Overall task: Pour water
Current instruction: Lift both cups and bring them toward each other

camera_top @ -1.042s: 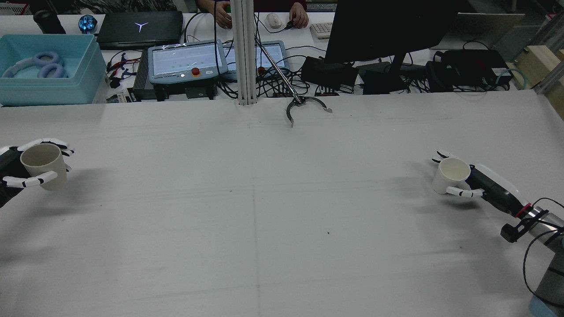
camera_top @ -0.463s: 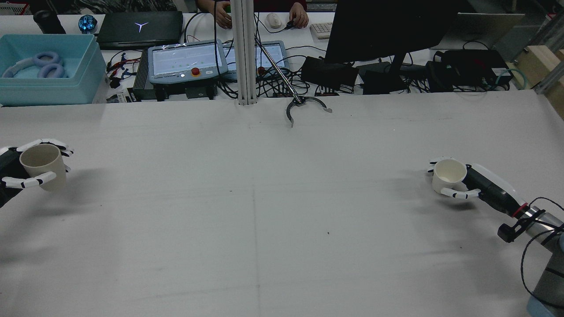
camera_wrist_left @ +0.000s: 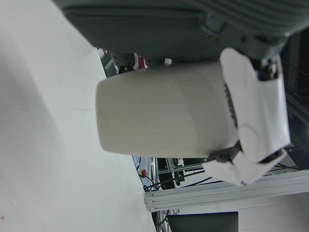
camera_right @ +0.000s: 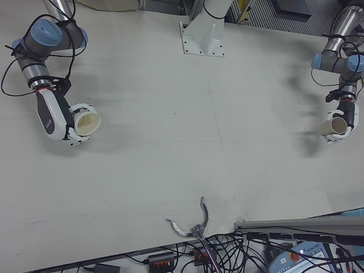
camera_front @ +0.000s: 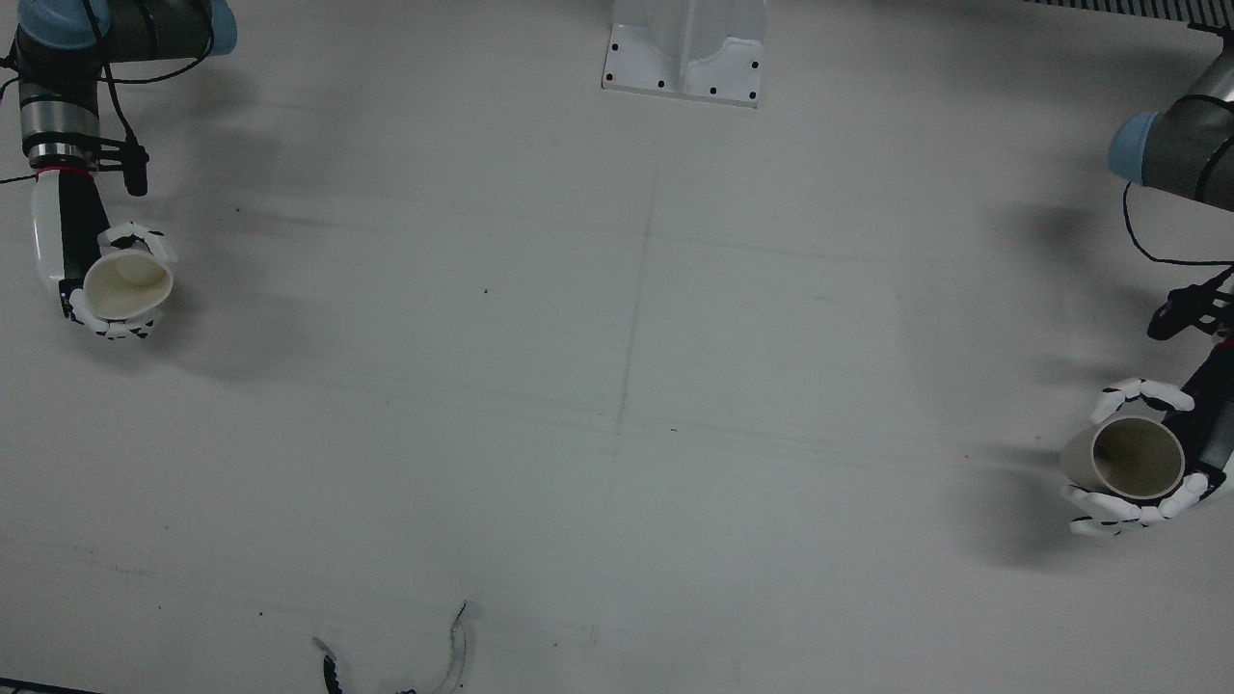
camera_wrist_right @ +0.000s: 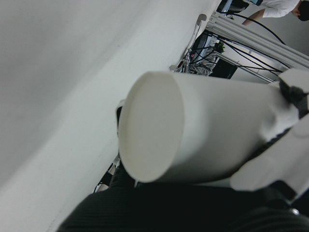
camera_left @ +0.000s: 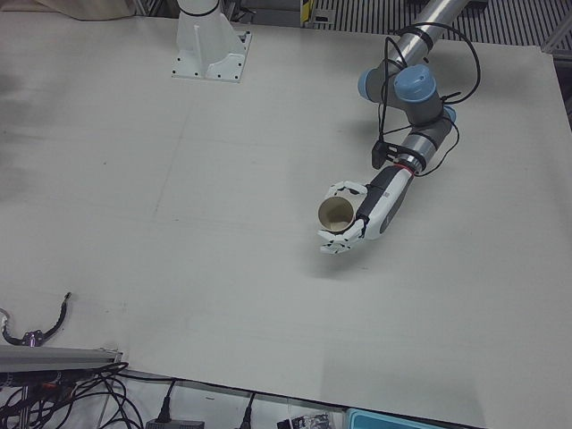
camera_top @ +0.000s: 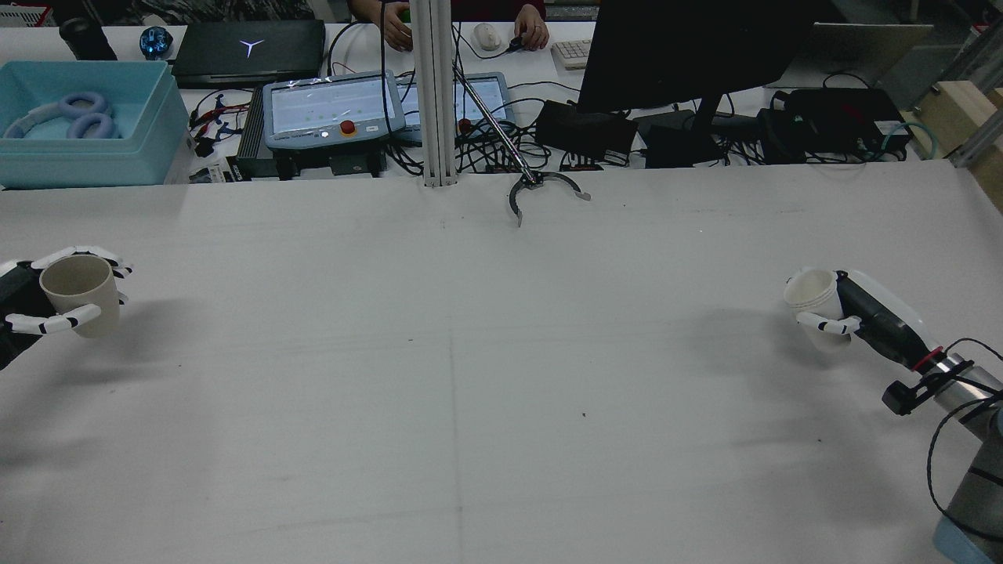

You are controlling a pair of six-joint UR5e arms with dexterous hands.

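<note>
Beige cup [camera_top: 78, 292] clasped by closed left hand [camera_top: 47, 298] at table [camera_top: 470, 352] edge; white cup [camera_top: 815, 299] gripped in right hand [camera_top: 842, 313], held well apart

the table [camera_top: 470, 376] lies bare from the left edge to the right edge between the 2 hands; only a curved metal claw [camera_top: 541, 190] sits at the far edge's middle.

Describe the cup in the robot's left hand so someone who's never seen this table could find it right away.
In the rear view, go to the far left edge of the wide white table. There the left robot hand holds a beige paper cup upright, off the surface. The other cup, far right, is whiter and tilted.
</note>
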